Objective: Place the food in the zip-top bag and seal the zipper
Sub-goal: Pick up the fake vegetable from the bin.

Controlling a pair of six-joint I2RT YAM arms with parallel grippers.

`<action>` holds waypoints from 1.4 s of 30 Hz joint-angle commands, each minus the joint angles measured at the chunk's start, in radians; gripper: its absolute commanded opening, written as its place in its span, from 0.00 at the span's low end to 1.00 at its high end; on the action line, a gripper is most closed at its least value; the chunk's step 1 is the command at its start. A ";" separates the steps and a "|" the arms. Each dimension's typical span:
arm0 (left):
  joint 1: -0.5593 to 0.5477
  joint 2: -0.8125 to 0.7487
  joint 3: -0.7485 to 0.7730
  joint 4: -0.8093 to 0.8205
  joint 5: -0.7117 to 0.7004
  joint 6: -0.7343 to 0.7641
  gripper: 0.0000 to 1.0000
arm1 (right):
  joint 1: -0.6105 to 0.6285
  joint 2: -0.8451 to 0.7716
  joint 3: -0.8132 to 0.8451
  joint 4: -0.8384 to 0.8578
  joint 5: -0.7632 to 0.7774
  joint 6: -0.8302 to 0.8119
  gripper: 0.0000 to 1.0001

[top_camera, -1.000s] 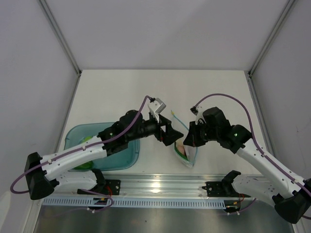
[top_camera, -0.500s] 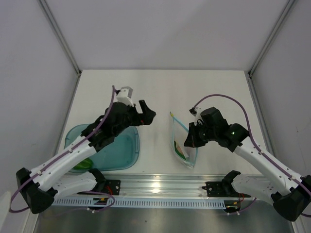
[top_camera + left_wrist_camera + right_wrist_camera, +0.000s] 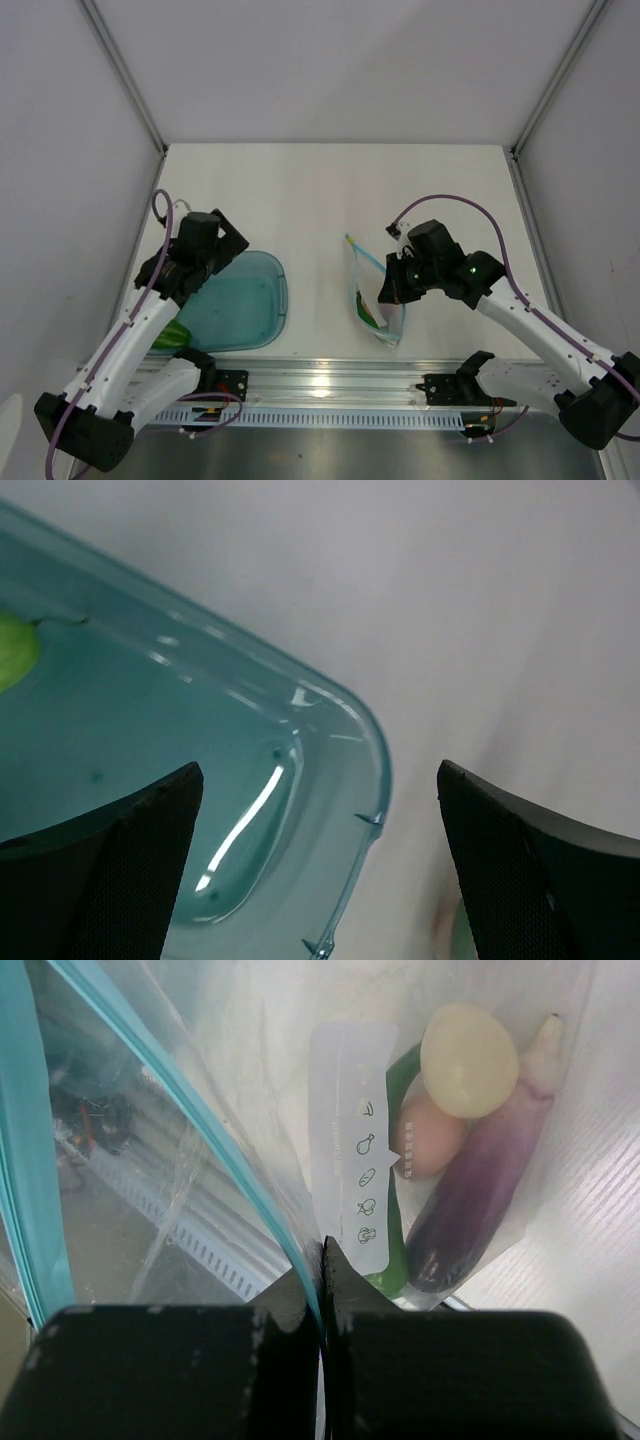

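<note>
White table — clear bag, blue-edged

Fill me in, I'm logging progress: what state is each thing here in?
Bag: held by the right end effector, mouth open.
Zipper: unsealed, its two strips apart.
Eggplant: inside the bag.
Tray: on the table, two green pieces in it.
Left end effector: open, empty, over the tray.
Right end effector: shut on the bag's edge.
</note>
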State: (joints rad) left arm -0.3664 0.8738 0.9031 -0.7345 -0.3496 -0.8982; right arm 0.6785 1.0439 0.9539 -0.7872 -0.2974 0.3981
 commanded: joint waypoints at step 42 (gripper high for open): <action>0.547 0.234 -0.204 -0.614 -0.287 -0.657 0.99 | -0.005 0.033 0.023 0.000 -0.078 -0.096 0.00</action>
State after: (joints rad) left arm 0.1608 1.1183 0.7193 -1.3338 -0.6064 -1.5692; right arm 0.6765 1.0775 0.9600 -0.8017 -0.3576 0.3168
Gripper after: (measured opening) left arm 0.994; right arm 0.002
